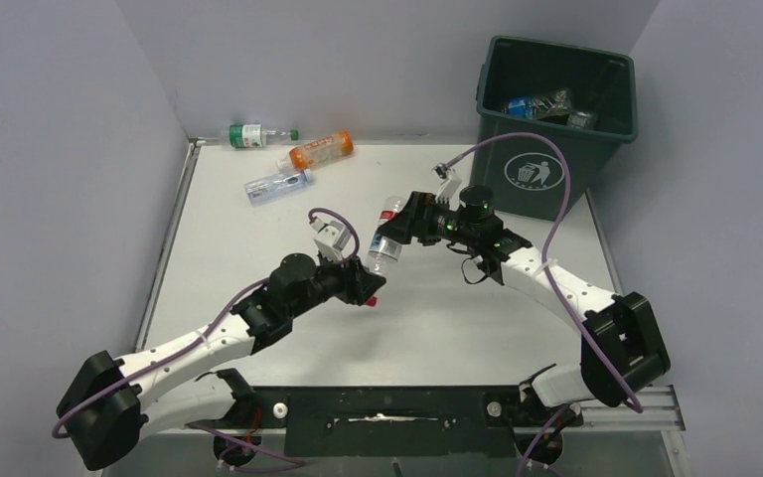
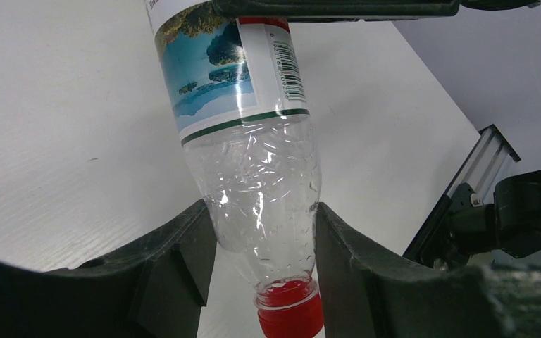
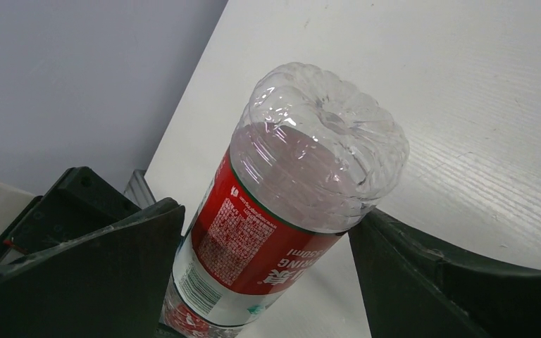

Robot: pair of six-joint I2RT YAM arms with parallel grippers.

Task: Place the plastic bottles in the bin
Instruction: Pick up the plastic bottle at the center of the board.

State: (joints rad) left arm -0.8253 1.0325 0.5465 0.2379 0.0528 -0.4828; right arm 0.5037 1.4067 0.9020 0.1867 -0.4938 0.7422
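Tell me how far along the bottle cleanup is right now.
Done: a few bottles lie in the bin. In hand: the left end effector grips a red-capped bottle by its neck, the right end effector straddling its base. Left: the green-label bottle, orange bottle and blue-label bottle on the table.

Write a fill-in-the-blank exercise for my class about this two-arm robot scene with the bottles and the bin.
1. The left gripper is shut on a clear bottle whose cap is ____.
2. Near the green-labelled bottle and the blue-labelled bottle lies a bottle coloured ____.
3. The dark green bin stands at the table's far ____ corner.

Missing words: red; orange; right.
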